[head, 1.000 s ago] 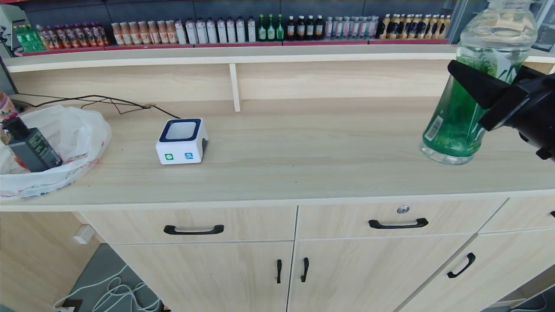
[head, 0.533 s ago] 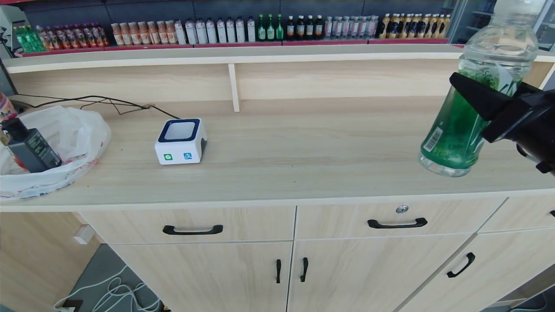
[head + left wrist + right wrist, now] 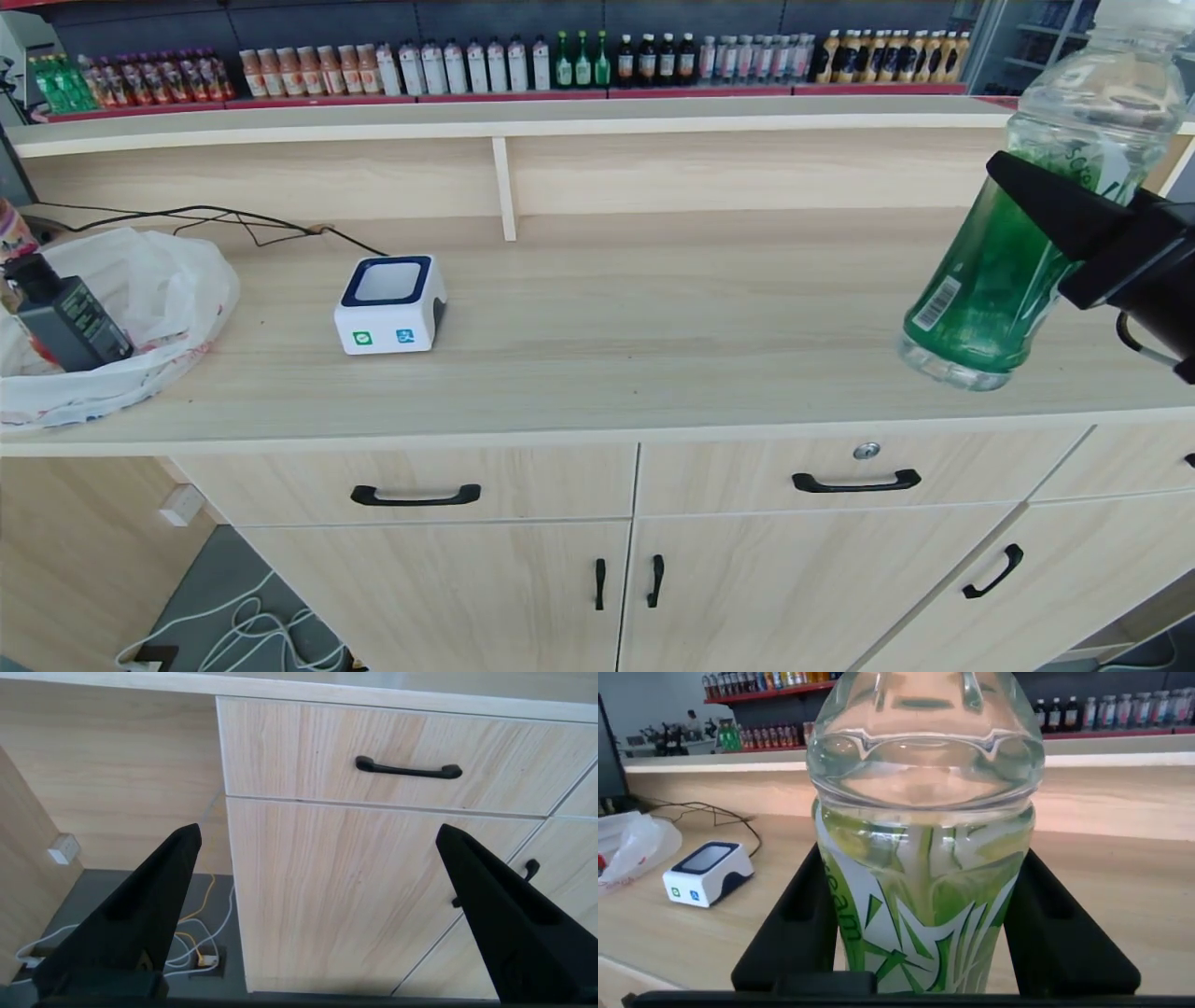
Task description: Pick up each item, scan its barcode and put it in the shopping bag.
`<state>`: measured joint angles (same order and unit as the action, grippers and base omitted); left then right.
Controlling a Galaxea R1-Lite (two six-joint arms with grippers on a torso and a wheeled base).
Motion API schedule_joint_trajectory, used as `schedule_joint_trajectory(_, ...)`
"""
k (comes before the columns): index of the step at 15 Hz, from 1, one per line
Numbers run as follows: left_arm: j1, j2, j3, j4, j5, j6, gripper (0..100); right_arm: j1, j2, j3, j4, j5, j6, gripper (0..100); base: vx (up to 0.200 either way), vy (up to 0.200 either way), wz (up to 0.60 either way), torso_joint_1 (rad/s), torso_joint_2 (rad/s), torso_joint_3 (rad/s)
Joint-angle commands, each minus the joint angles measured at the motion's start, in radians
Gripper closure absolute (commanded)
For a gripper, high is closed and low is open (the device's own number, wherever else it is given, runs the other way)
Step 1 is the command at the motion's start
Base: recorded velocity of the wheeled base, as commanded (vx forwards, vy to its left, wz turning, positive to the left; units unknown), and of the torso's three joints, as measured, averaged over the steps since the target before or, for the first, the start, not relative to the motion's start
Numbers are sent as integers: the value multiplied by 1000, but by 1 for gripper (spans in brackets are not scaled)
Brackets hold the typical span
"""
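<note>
I hold green bottle (image 3: 990, 280) clamped in right end effector (image 3: 1060, 210), above table (image 3: 653, 355) at far right, long axis near upright, slightly tilted. Barcode (image 3: 935, 303) faces left. Scanner (image 3: 390, 303) lies well left, shopping bag (image 3: 159, 280) beyond. Left end effector (image 3: 318, 915) spread wide, empty.

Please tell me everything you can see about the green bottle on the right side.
The clear plastic bottle with a green label appears to hold colourless liquid. A white barcode sits low on the label. The black right claw is shut on its middle, one finger on each side. The bottle tilts, base toward the robot's left, well clear of the light wooden counter.
</note>
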<state>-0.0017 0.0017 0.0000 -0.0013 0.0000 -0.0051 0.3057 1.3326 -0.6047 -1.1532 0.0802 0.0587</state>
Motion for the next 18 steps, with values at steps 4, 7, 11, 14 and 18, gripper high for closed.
schedule_joint_trajectory(4,0,0,0,0,0,-1,0,1,-6,-1,1,0,-73,100,0,0,0,0,0,0)
schedule_joint_trajectory(7,0,0,0,0,0,-1,0,1,0,-10,1,-2,-74,100,0,133,0,-3,2,2)
schedule_joint_trajectory(11,0,0,0,1,0,-3,0,1,8,26,1,-2,-74,100,0,200,0,2,-1,0)
schedule_joint_trajectory(14,0,0,0,1,0,-4,0,1,16,16,1,-2,-77,100,0,200,0,-2,-2,4)
schedule_joint_trajectory(18,0,0,0,1,0,-4,0,0,10,17,3,-20,-76,100,0,200,0,2,2,5)
